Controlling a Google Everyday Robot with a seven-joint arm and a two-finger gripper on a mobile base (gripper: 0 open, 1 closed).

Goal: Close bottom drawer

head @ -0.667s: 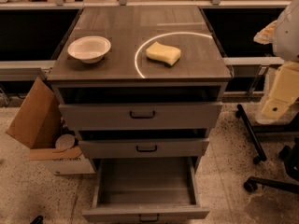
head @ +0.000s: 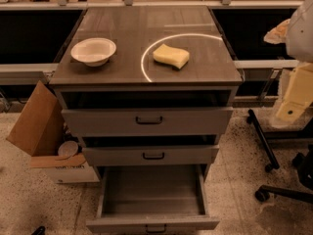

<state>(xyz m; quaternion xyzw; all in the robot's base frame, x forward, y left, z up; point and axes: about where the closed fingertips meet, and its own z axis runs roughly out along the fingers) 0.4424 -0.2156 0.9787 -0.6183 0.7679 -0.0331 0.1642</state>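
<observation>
Bottom drawer [head: 152,199] stands pulled far out; claw in view at right, open and empty.

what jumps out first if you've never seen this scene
The bottom drawer stands pulled far out and empty at the foot of the grey cabinet. On the cabinet top sit a white bowl at left and a yellow sponge to its right, by a bright arc of light. The gripper hangs at the right edge, well apart from the cabinet.
</observation>
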